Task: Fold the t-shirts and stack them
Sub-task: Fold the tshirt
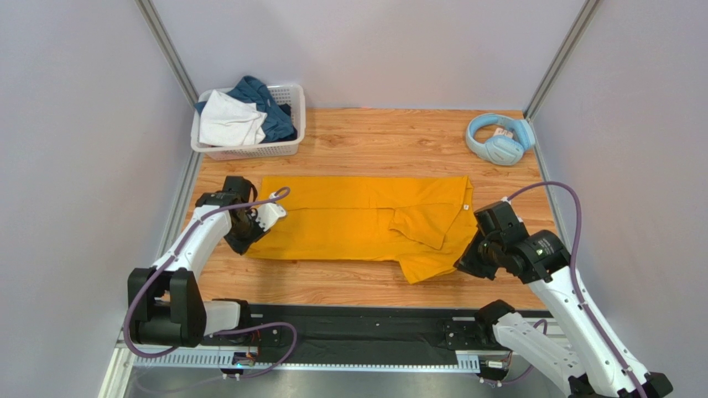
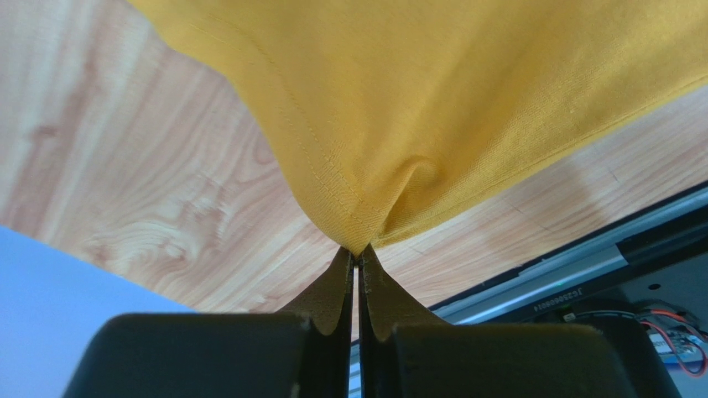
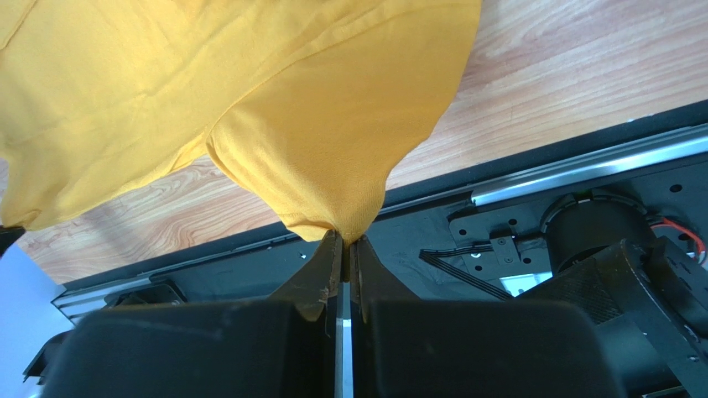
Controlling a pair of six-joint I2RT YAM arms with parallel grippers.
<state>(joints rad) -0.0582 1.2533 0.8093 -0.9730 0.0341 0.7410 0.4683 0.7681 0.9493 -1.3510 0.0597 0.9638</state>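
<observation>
Wooden table (image 1: 374, 141) holds yellow t-shirt (image 1: 349, 220), basket (image 1: 249, 151) — and headphones (image 1: 496, 139).

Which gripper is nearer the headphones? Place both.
Right. The right gripper pinches the yellow t-shirt on the side of the headphones; the left gripper pinches its opposite end.

Seen from overhead, I noted a white plastic lattice basket (image 1: 249, 151) at the far left corner of the wood-grain table (image 1: 374, 137). Light-blue headphones (image 1: 496, 139) lay flat at the far right corner, well apart from the basket. A black strip (image 1: 357, 332) ran along the table's near edge, and plain grey walls (image 1: 374, 50) enclosed three sides.
</observation>
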